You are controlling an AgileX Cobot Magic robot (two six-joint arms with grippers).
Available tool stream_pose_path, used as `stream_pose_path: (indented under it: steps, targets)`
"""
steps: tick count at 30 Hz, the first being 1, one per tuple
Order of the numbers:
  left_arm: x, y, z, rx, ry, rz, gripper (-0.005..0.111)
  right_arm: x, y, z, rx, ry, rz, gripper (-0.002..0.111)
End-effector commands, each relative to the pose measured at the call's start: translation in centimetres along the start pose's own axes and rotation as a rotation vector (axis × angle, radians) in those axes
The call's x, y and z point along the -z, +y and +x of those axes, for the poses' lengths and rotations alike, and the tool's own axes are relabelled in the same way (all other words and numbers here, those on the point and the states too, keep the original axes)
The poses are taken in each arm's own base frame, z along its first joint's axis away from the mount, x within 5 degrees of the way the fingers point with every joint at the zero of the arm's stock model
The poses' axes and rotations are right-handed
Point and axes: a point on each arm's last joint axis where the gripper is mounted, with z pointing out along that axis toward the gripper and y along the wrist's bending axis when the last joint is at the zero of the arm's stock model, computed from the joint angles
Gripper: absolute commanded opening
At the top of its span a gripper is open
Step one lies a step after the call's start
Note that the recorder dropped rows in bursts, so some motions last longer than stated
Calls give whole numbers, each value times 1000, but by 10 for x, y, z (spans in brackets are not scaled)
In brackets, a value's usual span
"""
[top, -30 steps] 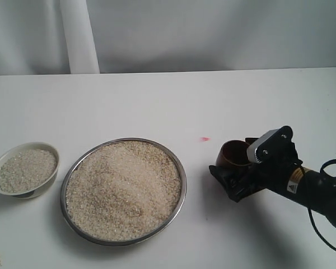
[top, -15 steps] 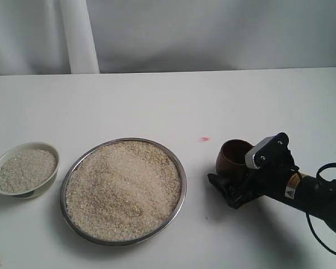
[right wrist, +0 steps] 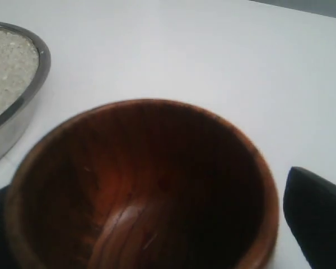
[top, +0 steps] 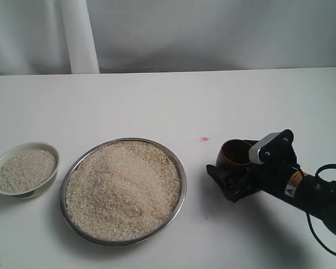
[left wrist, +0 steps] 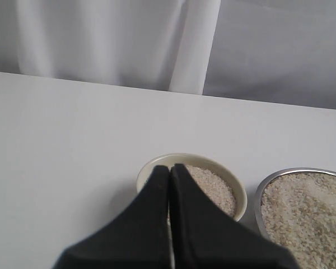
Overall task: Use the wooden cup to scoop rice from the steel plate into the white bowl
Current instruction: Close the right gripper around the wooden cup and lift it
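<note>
Exterior view, counter point(top: 157, 101) white. Plate point(top: 123, 139) sits left of centre, upright and filled nearly to the rim with rice point(top: 123, 188), the heap evenly spread. Bowl point(top: 25, 144) stands at 9 o'clock of the plate, just beside it but not touching, and holds a shallow layer of the same grain. Cup point(top: 233, 152) stands upright on the counter at 3 o'clock of the plate, apart from it, mouth up. The right wrist view shows its interior dark, grained and holding no grain. Right gripper point(top: 233, 163) reaches in from 4 o'clock, low over the counter, jaws spread to either side of the cup. In the right wrist view a strip of counter shows between the cup rim and one finger point(right wrist: 319, 218), while the other finger is mostly hidden behind the cup wall. State: released around the cup, not clamped. Left gripper point(left wrist: 169, 168) appears only in its own wrist view. State: clenched, fingers pressed flat together, nothing between them. Its tips overlap the bowl's inside close to the far rim in that view, and its height above the bowl cannot be told. A small red mark point(top: 205, 139) lies on the counter at 11 o'clock of the cup.
</note>
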Motion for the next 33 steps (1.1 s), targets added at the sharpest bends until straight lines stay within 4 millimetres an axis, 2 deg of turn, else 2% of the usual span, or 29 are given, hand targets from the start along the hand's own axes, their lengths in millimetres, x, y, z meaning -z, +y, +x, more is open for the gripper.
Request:
stream_pose_path:
  steps: [1, 15, 29, 31, 33]
  targets:
    - [0, 0, 0, 3, -5, 3, 0, 0, -2, 4, 12, -27, -31, 105]
    - [0, 0, 0, 3, -5, 3, 0, 0, -7, 15, 15, 4, 6, 104]
    - [0, 0, 0, 3, -5, 3, 0, -1, -7, 14, 25, -1, 8, 88]
    - [0, 0, 0, 3, -5, 3, 0, -1, -8, 11, 28, -8, 9, 84]
    - [0, 0, 0, 3, -5, 3, 0, -1, -8, 9, 32, -13, 11, 75]
